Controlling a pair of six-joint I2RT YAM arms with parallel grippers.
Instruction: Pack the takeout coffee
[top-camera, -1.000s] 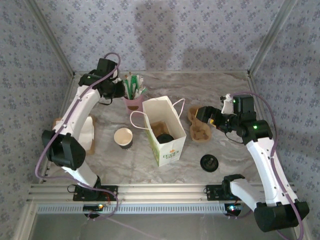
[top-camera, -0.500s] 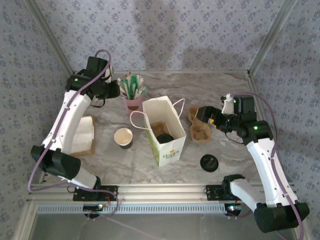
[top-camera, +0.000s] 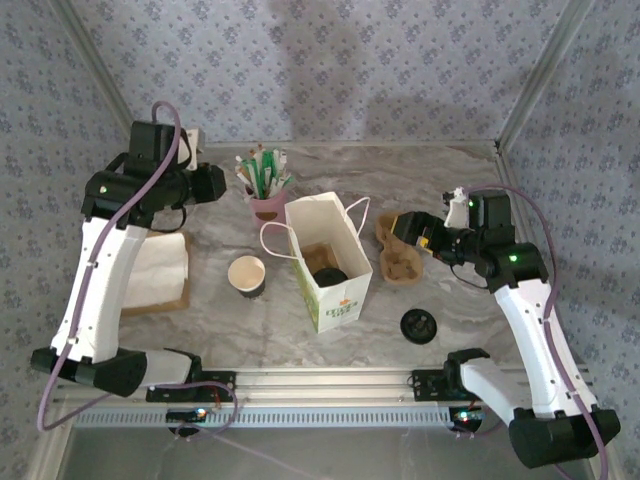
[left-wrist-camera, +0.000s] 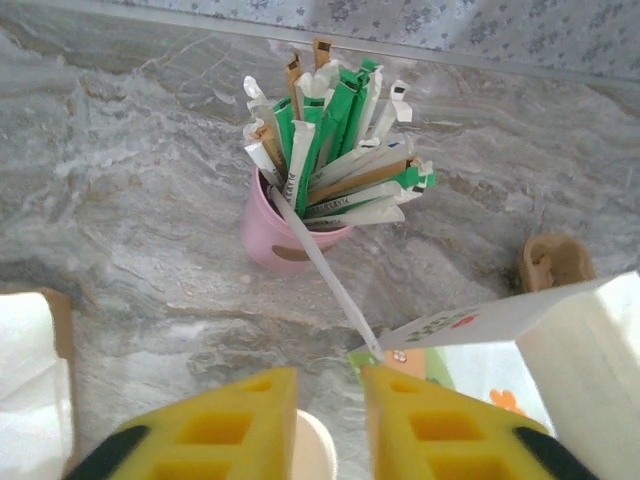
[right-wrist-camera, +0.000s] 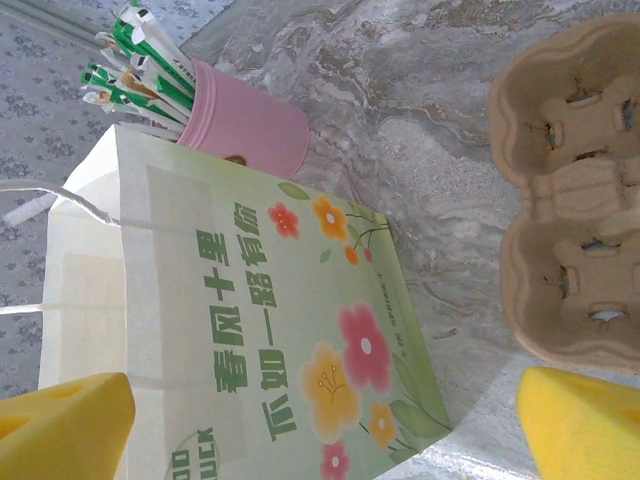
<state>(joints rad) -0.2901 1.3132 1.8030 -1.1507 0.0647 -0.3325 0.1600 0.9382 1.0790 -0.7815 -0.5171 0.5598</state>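
The takeout coffee (top-camera: 328, 277) stands inside the open white bag (top-camera: 328, 262) at mid-table, with its round black lid showing from above. My left gripper (top-camera: 212, 184) hangs high, left of the pink cup (top-camera: 265, 205). In the left wrist view the left gripper (left-wrist-camera: 330, 400) has a narrow gap between its yellow fingers (left-wrist-camera: 230, 420) and nothing in it. A thin white strip (left-wrist-camera: 325, 265) runs from the pink cup (left-wrist-camera: 280, 235) to the right fingertip. My right gripper (right-wrist-camera: 320, 430) is wide open beside the bag's flowered side (right-wrist-camera: 270, 330).
A lidless paper cup (top-camera: 247, 275) stands left of the bag. A loose black lid (top-camera: 419, 325) lies at front right. A cardboard cup carrier (top-camera: 398, 255) sits under the right gripper (top-camera: 408, 230). Napkins (top-camera: 160, 265) lie at the left. The pink cup holds several wrapped stirrers (left-wrist-camera: 330, 150).
The left arm has lifted and drawn back to the left, away from the pink cup. Its jaws have parted a little. The right arm has not moved.
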